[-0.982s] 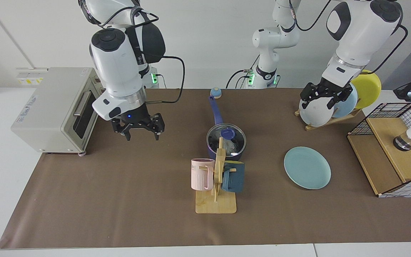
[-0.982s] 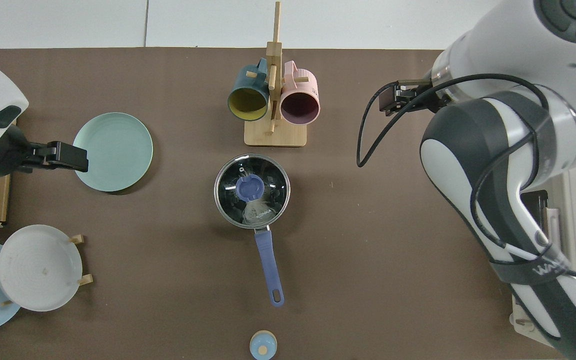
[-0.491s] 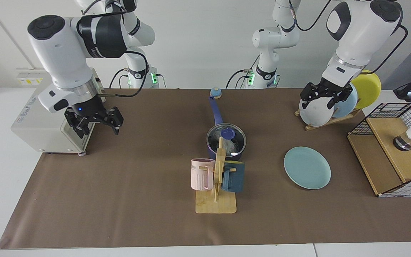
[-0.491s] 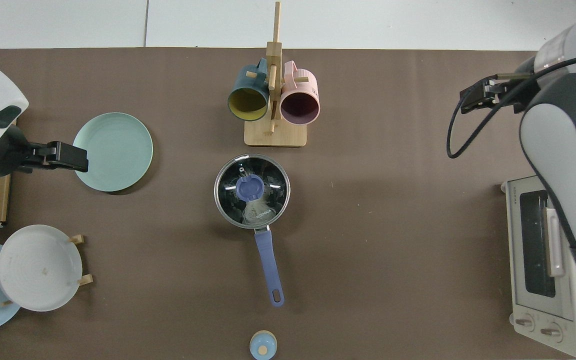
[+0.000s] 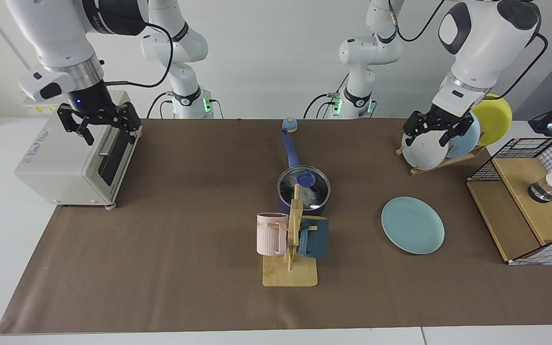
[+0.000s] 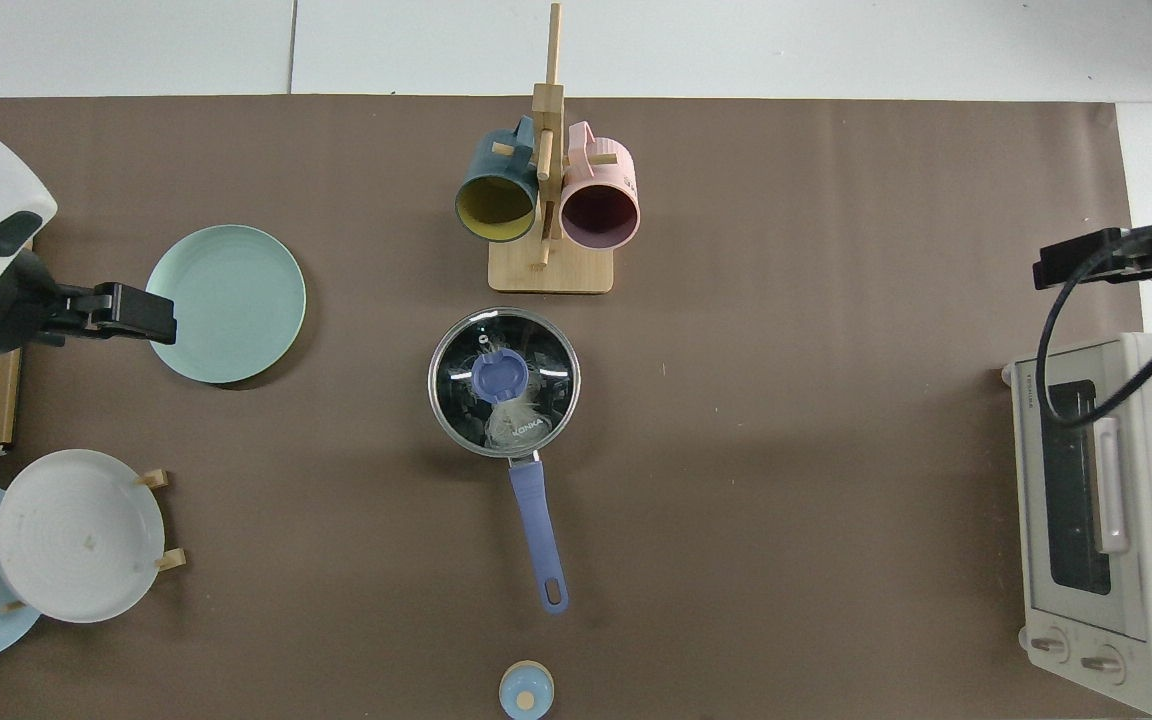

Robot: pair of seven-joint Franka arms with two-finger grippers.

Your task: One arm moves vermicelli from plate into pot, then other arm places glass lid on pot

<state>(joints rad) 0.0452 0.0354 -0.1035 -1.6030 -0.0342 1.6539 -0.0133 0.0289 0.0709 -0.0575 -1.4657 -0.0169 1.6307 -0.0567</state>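
You see the pot (image 6: 503, 385) in the middle of the brown mat (image 6: 786, 480), with the lid (image 6: 503, 381) seated on its rim and the blue knob (image 6: 498, 374) at the centre. Through the glass you can make out the vermicelli (image 6: 516, 418) as a pale clump inside the pot, on the handle side. The handle (image 6: 538, 535) points toward the arm bases in the facing view. The plate (image 6: 226, 303) lies bare on the mat, well apart from the pot.

Your right gripper (image 5: 99, 125) hangs high above the toaster oven (image 5: 72, 151) at the mat's edge, its fingers spread wide and holding nothing. Your left gripper (image 5: 432, 127) hovers in front of the grey plate (image 5: 422, 149) in the wooden rack (image 5: 441, 162), fingers also apart and empty; in the top view it reaches just over the near rim of the teal plate.

A mug tree (image 5: 291, 249) with a pink mug (image 5: 270, 233) and a dark-blue mug (image 5: 314, 237) stands just beside the pot. A small blue bell-like object (image 5: 290, 124) sits near the handle's end.
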